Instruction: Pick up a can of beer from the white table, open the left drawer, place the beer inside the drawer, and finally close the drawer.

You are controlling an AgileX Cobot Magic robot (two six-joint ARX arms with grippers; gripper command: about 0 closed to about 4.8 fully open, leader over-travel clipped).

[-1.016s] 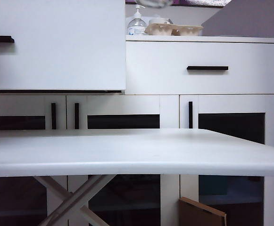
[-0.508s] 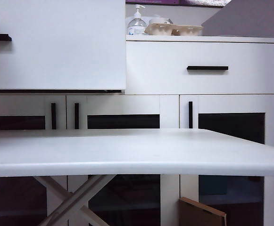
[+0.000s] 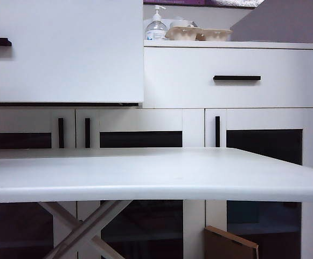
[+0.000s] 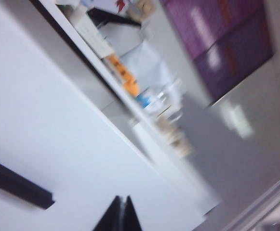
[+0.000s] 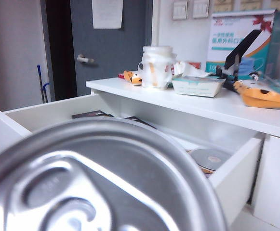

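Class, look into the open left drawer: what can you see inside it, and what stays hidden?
Inside the left drawer, the right wrist view shows a shiny disc and dark flat items at the back. The can of beer fills the foreground, covering the rest of the drawer's floor.

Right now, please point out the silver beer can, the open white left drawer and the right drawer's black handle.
Silver aluminium beer can (image 5: 91,178): right wrist view, lid.
Open white left drawer (image 3: 64,54): exterior view, front panel.
Black bar handle (image 3: 237,78): exterior view, its middle.
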